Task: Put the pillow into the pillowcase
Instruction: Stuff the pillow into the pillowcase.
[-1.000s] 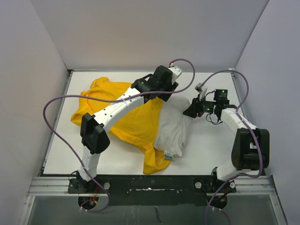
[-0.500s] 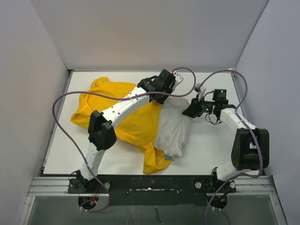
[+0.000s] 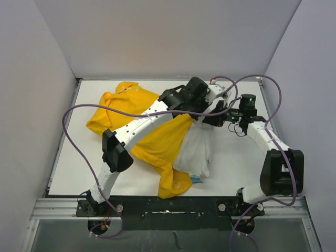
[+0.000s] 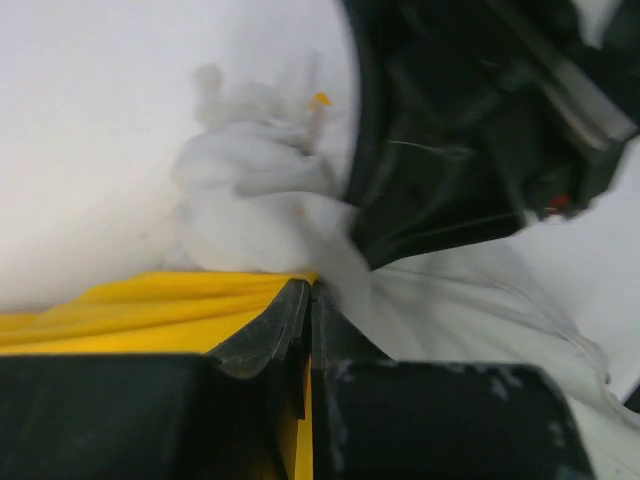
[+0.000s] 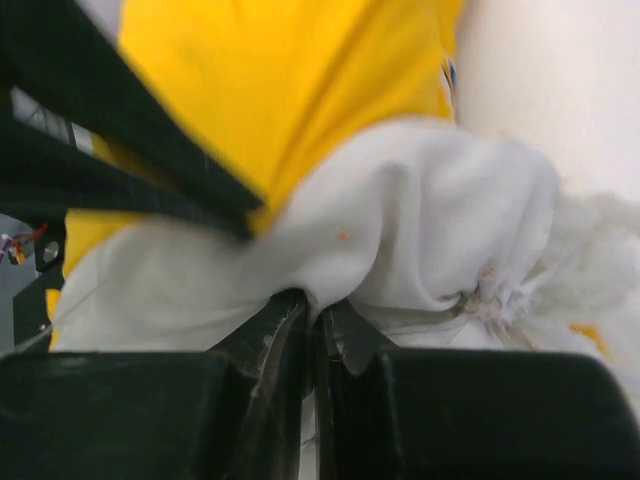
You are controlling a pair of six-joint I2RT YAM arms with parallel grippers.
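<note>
**Stuffing a floppy pillow into a Pikachu case: both grips are on cloth**

Both arms are bunched together at the far right of the table (image 3: 236,168), right over the far end of the pillow (image 3: 195,152). The pillow runs from there back toward the near edge. Its left side butts against the yellow pillowcase (image 3: 165,144), which sprawls off to the left under the left arm. From the top view it's hard to say whether any of the pillow is actually inside the case yet.

The left end effector (image 4: 310,300) is clamped tight. Its wrist view shows yellow cloth running into the jaws, so it looks like it's holding the pillowcase edge right where yellow meets white. The right end effector (image 5: 315,310) is also clamped, with a fold of white pillow fabric pinched between its fingers. The two sit just beside each other.

Handling-wise, both things look light and totally limp. The pillow squashes and puckers wherever it's pinched, so a corner grip mostly drags the skin while the stuffing sags behind. The case is thin and will collapse shut unless its mouth is held open. The best holds are probably a bunched corner or seam on the pillow and the hem of the opening on the case. The main risk is the thin cloth slipping free.
</note>
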